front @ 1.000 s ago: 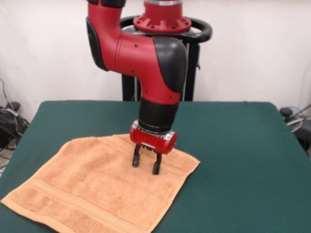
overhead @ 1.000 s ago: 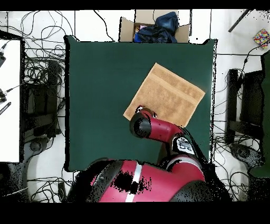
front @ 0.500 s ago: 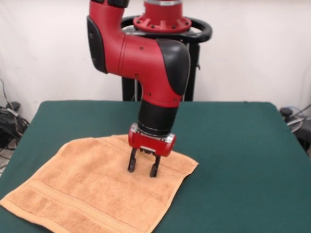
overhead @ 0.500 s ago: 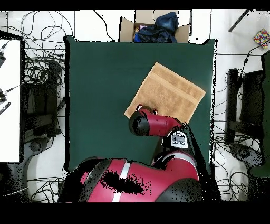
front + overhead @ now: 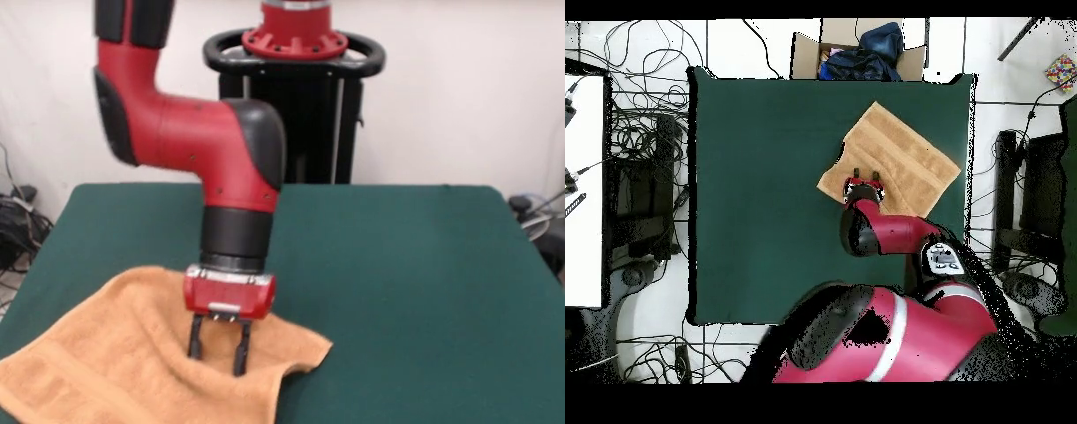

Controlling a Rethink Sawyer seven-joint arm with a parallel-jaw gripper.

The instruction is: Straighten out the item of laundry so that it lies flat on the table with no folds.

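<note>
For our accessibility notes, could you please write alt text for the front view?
A red and black robot arm's open gripper presses its fingertips onto an orange-tan towel at the near left of a dark green table. The towel looks rumpled beside the gripper, and its near part runs out of the picture.

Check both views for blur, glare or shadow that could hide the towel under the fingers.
Front view: mildly soft, no glare; the gripper casts only a faint shadow on the towel, whose near edge is cut off by the frame. Overhead view: even light, but the arm covers the towel's nearest corner.
</note>
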